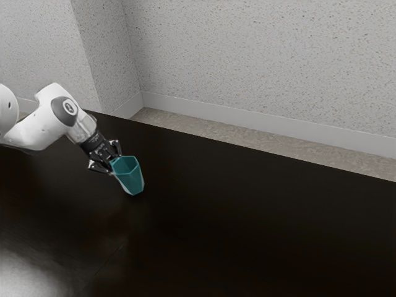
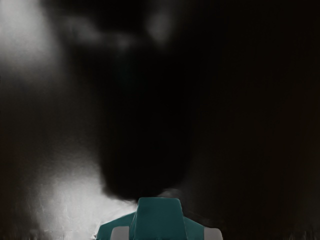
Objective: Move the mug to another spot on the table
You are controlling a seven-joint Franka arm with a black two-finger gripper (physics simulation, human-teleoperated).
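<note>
Black pincer [image 1: 106,161] on the white arm [image 1: 37,124] pinches the teal mug [image 1: 129,175] at its rim end, fingers closed onto it from two sides. The mug is tilted, low over the dark table [image 1: 247,235] toward the exterior view's left. Whether its base touches the surface, I cannot tell. From the wrist, it sits just under the hand.

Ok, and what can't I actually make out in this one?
- Exterior view: whether the tilted mug, held by the gripper, touches the table or hangs clear. The dark tabletop shows no clear shadow.
- Exterior view: the arm's base, cut off by the left edge.
- Wrist view: most of the mug, cut off by the lower edge.
- Wrist view: the tabletop's detail, lost in blur and glare.
</note>
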